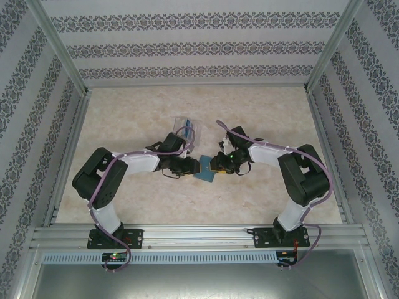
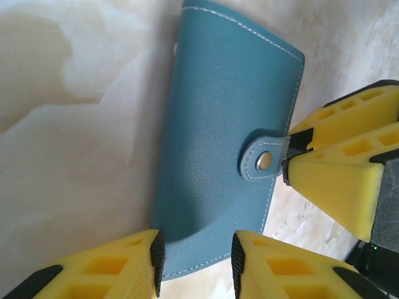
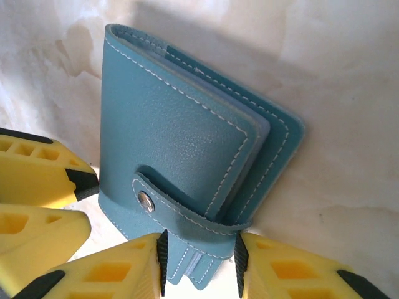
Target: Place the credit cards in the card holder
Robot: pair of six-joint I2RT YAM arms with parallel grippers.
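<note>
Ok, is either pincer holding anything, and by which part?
Cannot be told: both straddle the blue snap wallet, left pincer at a short end, right pincer at the strap edge; contact unclear.

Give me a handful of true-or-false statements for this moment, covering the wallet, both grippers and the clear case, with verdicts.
1. The wallet is folded shut with its strap snapped down. True.
2. The left gripper hangs over the clear case. False: its fingers are at the wallet's edge, and the clear case sits farther back on the table.
3. In the top view the two grippers come at the wallet from opposite sides, the right gripper from the right. True.
4. The wallet is brown and closes with a zip. False: it is blue with pale stitching and a metal snap.
</note>
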